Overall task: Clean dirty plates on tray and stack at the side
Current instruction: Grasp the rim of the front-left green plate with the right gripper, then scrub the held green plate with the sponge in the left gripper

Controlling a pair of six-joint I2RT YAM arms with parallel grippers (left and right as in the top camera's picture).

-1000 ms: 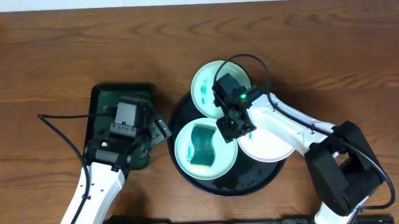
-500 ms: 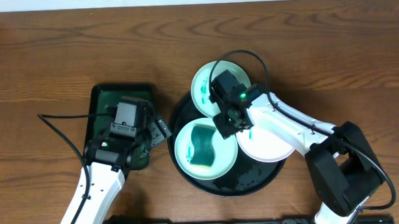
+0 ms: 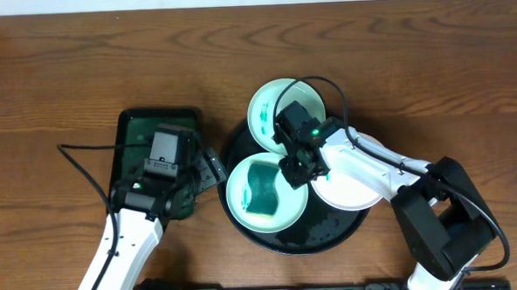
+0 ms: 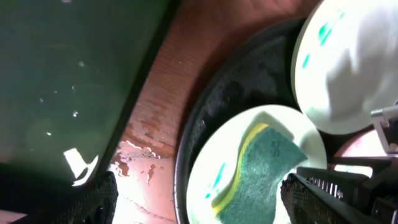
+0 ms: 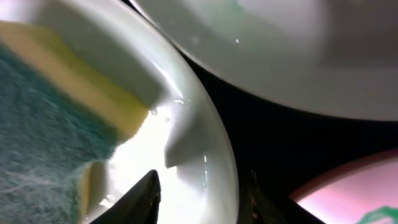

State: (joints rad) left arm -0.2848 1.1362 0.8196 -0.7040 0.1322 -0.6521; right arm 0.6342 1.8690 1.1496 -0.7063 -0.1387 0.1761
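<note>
Three plates (image 3: 264, 110) — one sponge (image 3: 262, 187), one black tray (image 3: 324, 236), one green tray (image 3: 140, 133).

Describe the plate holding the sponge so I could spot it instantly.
Find the big round black tray mid-table. On it, look at the pale green plate on its left side. Unlike the other green plate and the white plate, it holds a green-and-yellow sponge.
</note>
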